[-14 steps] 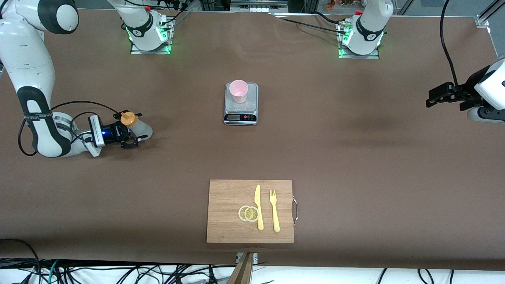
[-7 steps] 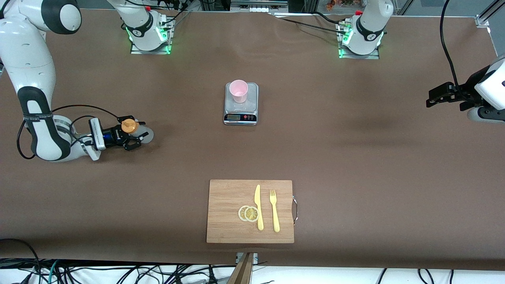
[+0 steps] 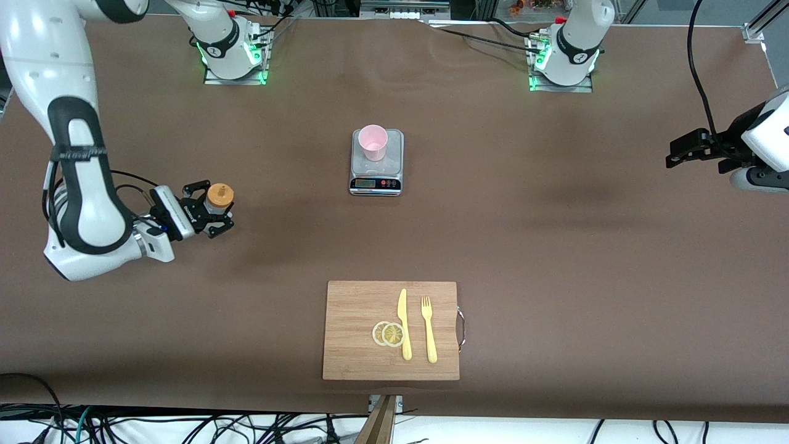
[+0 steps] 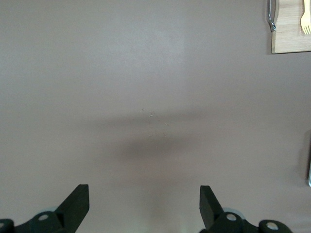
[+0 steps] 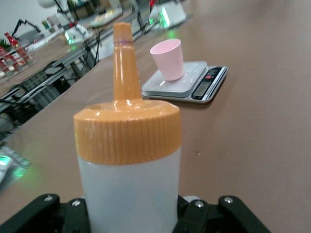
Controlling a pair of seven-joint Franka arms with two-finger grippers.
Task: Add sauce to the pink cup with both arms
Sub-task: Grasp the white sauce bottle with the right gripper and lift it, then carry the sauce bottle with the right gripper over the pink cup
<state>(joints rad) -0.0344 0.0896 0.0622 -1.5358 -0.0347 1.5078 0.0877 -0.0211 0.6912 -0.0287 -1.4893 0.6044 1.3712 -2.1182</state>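
The sauce bottle [image 3: 219, 197], whitish with an orange nozzle cap, is held tilted in my right gripper [image 3: 212, 213], which is shut on its body at the right arm's end of the table. In the right wrist view the sauce bottle [image 5: 129, 165] fills the foreground with the jaws pressed against both its sides. The pink cup [image 3: 373, 142] stands on a small silver scale [image 3: 376, 176] at the table's middle; the pink cup [image 5: 168, 59] also shows past the nozzle. My left gripper [image 3: 678, 151] waits open above the left arm's end of the table, its fingertips [image 4: 77, 201] wide apart over bare cloth.
A wooden cutting board [image 3: 354, 345] lies nearer the front camera than the scale, with two lemon slices [image 3: 388, 333], a yellow knife [image 3: 404, 324] and a yellow fork [image 3: 428, 328] on it. Brown cloth covers the table. The arm bases [image 3: 234, 58] glow green.
My right gripper closed on the sauce bottle. The arm also rose and turned. The left arm has not moved.
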